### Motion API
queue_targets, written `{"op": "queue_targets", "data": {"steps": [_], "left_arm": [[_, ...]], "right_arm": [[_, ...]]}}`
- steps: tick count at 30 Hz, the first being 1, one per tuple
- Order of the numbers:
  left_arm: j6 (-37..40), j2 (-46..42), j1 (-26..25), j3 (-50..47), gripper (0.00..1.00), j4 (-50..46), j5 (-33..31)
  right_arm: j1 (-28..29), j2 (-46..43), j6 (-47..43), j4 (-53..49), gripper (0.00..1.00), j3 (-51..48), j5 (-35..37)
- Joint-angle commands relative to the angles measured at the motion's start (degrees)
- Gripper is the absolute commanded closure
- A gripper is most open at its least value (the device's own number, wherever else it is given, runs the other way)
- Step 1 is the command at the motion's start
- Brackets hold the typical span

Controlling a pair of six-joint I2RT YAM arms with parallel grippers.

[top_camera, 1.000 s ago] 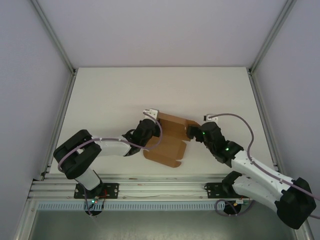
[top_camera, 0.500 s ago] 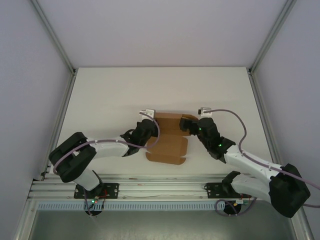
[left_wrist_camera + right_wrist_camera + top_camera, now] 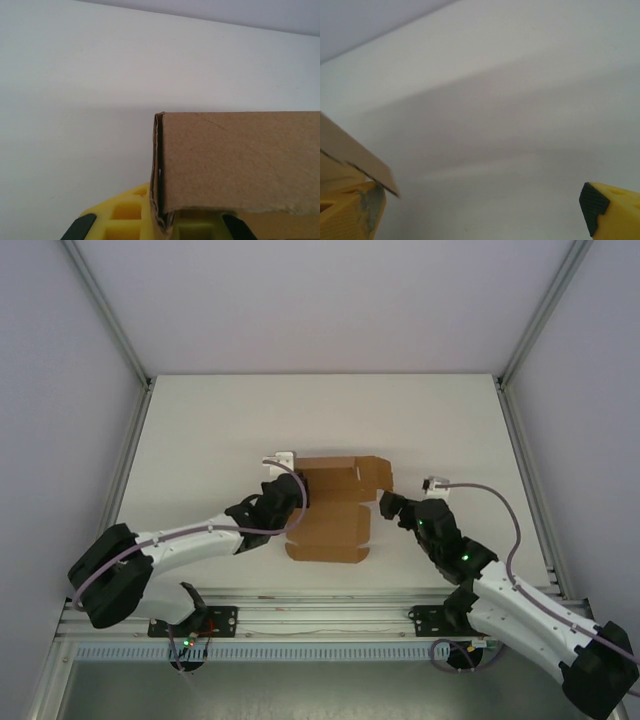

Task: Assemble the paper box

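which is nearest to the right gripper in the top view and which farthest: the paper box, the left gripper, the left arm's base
From the right gripper:
1. paper box, just to its left
2. left gripper, at the box's left edge
3. left arm's base, far off at the bottom left

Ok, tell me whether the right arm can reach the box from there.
Probably yes: the right gripper sits open right beside the right edge of the box, and nothing lies between them.

text: none legible anywhere
paper box (image 3: 330,520): plain brown card, no print
table (image 3: 220,430): plain white, no marks or numbers
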Motion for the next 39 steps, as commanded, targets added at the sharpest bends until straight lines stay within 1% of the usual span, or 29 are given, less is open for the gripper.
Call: {"op": "queue_targets", "data": {"steps": [1, 8, 10, 12, 17, 22, 26, 30, 34, 37, 39], "left_arm": [[-1.75, -2.03, -0.16, 1.22, 1.0, -5.23, -2.61], [-1.7, -1.87, -0.11, 1.97, 1.0, -7.16, -2.22], [-3.61, -1.54, -0.11, 2.17, 1.0, -7.57, -2.1], [-4.01, -1.55, -0.19, 2.31, 1.0, -7.52, -1.39], [-4.51, -1.78, -0.12, 2.82, 1.0, -8.13, -0.51], [-4.98, -1.39, -0.13, 2.78, 1.0, -8.05, -0.32], [-5.32, -0.67, -0.18, 3.23, 1.0, -8.22, 0.47], [-5.46, -0.83, -0.19, 3.01, 1.0, -7.91, 1.07], [-4.69, -0.87, -0.07, 1.8, 1.0, -6.72, 0.18], [-2.8, 0.14, 0.02, 1.6, 1.0, -5.89, 0.52], [-2.39, 0.8, 0.6, 1.82, 1.0, -6.45, 0.95]], "right_arm": [[-0.5, 0.14, 2.37, -2.55, 0.0, -0.72, -0.02], [-0.54, 6.59, -0.23, 10.34, 0.0, -0.85, -5.68], [-0.55, 8.84, -1.24, 13.62, 0.0, -0.16, -7.47], [-0.5, 11.22, -2.75, 15.5, 0.0, 0.97, -9.71], [-0.53, 16.91, -5.32, 16.6, 0.0, 4.16, -13.07], [-0.05, 21.73, -6.54, 22.03, 0.0, 5.44, -18.21], [1.15, 25.66, -8.39, 21.61, 0.0, 8.13, -18.11], [2.65, 29.45, -9.57, 18.6, 0.0, 10.71, -12.94], [2.89, 28.7, -9.78, 17.19, 0.0, 10.64, -12.1], [2.8, 25.1, -10.84, 17.86, 0.0, 7.69, -13.87], [2.55, 20.43, -12.15, 16.06, 0.0, 5.82, -15.33]]}}
